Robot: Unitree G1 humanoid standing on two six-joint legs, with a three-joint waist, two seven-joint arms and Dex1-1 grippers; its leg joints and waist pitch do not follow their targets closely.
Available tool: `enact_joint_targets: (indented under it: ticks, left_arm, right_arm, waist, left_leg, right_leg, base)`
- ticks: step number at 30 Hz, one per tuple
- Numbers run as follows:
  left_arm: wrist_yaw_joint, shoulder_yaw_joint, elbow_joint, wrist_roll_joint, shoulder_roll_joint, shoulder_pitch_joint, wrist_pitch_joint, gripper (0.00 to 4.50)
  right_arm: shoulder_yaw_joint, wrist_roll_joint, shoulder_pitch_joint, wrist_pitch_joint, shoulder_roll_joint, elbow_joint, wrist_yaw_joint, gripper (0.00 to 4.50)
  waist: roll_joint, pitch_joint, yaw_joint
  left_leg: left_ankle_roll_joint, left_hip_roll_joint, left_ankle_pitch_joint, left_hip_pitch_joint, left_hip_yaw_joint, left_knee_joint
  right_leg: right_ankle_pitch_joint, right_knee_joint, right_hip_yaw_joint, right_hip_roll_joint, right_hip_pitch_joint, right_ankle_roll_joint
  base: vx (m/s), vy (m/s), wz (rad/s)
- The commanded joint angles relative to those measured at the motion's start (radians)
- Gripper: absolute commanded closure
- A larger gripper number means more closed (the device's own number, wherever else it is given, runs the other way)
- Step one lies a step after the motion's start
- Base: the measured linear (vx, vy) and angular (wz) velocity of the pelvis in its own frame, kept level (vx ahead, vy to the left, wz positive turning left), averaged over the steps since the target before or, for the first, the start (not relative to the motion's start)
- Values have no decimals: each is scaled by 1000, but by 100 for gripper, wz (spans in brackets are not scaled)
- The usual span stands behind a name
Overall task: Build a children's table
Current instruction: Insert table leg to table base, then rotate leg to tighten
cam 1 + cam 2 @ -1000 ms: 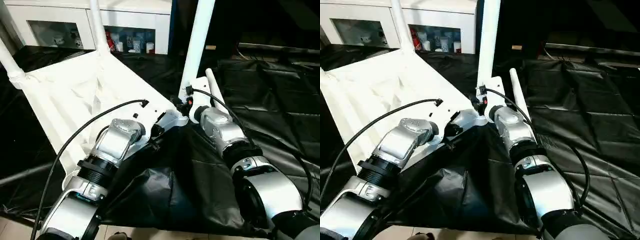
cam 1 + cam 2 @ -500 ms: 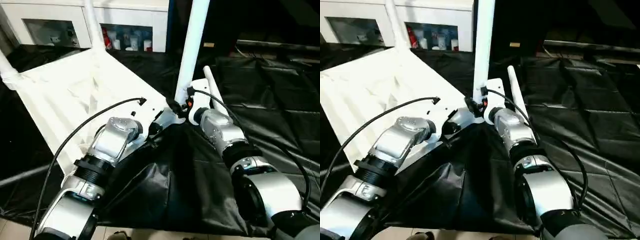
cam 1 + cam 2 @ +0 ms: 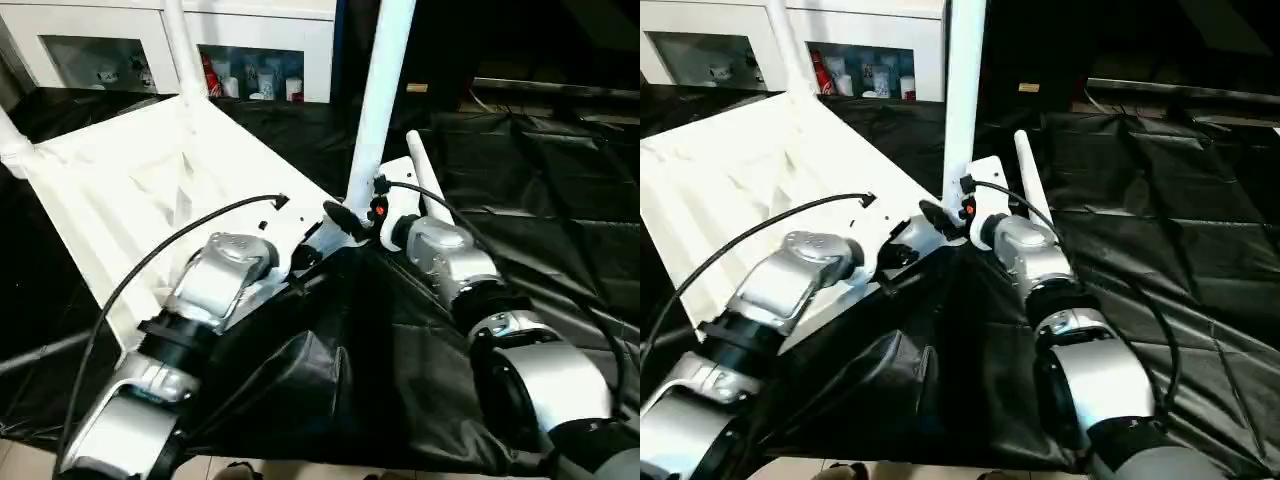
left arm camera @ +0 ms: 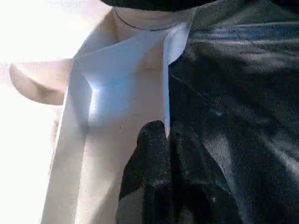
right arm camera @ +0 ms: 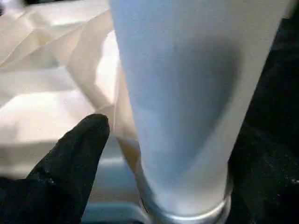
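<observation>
Left gripper pinches table rim (wrist view); right gripper open beside leg.

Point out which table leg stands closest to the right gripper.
The tall leg rising from the near corner socket, right beside the right gripper; the other two legs stand at far corners.

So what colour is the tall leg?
White; the leg shows best in the left eye view.

The white children's table lies upside down and tilted, ribbed underside showing. Its near corner sits right between the left tool and right tool, one leg rising upright there; other legs stand farther off.
</observation>
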Motion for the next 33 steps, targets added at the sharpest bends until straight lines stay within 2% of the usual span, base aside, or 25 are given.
enact_joint_targets:
  ticks: [1, 5, 8, 14, 16, 19, 21, 23, 25, 28, 33]
  left_arm:
    - [-33, -3, -50, -15, 17, -3, -36, 450]
    - [-103, -13, -79, -33, 57, 19, -52, 450]
    - [-196, -28, -108, -53, 114, 47, -106, 450]
    - [-324, -41, -158, -94, 175, 78, -174, 450]
    - [-372, -49, -182, -107, 204, 91, -191, 450]
    - [-443, -52, -210, -121, 258, 109, -212, 450]
    - [-465, -50, -211, -122, 273, 114, -226, 450]
    - [-483, -52, -212, -121, 287, 118, -237, 450]
    - [-486, -53, -214, -122, 290, 119, -238, 450]
    - [-498, -57, -216, -125, 300, 122, -243, 450]
    - [-507, -60, -211, -124, 302, 127, -255, 450]
  right_arm:
    - [44, -22, 36, 17, -2, -5, 77, 33]
    - [56, -15, 60, 17, -30, -53, 166, 33]
    - [92, -9, 104, 14, -73, -131, 306, 33]
    - [136, -18, 152, 3, -120, -210, 409, 33]
    - [146, -13, 170, 9, -138, -249, 450, 33]
    - [164, -1, 202, 25, -171, -327, 527, 33]
    - [169, 3, 210, 29, -179, -347, 546, 33]
    - [173, 3, 210, 28, -182, -350, 559, 33]
    - [176, 4, 212, 29, -185, -354, 564, 33]
    - [180, 11, 218, 40, -186, -369, 575, 33]
    - [186, 17, 239, 62, -184, -399, 586, 84]
  waist:
    - [14, -92, 14]
    - [13, -93, 26]
    - [15, -94, 39]
    - [12, -94, 54]
    - [15, -97, 59]
    - [18, -96, 76]
    - [20, -92, 80]
    - [22, -89, 82]
    - [21, -89, 82]
    - [19, -91, 83]
    - [18, -95, 86]
  left_leg:
    - [57, 5, -70, 18, 11, -37]
    - [72, 7, -63, 18, 12, -32]
    - [72, 10, -78, 21, 12, -30]
    - [61, 10, -88, 21, 14, -26]
    - [62, 12, -90, 23, 14, -24]
    - [54, 13, -101, 24, 15, -22]
    - [38, 14, -141, 25, 16, -25]
    - [4, 16, -206, 28, 16, -30]
    - [-10, 15, -224, 28, 14, -32]
    - [-12, 13, -206, 25, 14, -30]
    - [-3, 10, -163, 21, 13, -24]
  right_leg:
    - [249, -36, 14, -52, 65, -302]
    - [265, -32, 13, -54, 66, -311]
    - [241, -31, 11, -51, 65, -309]
    - [206, -26, 11, -52, 59, -304]
    - [200, -25, 11, -51, 56, -299]
    - [180, -24, 11, -49, 51, -290]
    - [126, -27, 11, -49, 46, -284]
    - [37, -32, 12, -52, 41, -273]
    - [11, -33, 13, -53, 43, -267]
    - [28, -30, 13, -52, 44, -262]
    - [78, -24, 12, -50, 45, -259]
  base:
    - [0, 0, 0]
    - [0, 0, 0]
    - [0, 0, 0]
    - [0, 0, 0]
    - [0, 0, 0]
    - [0, 0, 0]
    - [0, 0, 0]
    - [0, 0, 0]
    - [0, 0, 0]
    - [0, 0, 0]
    - [0, 0, 0]
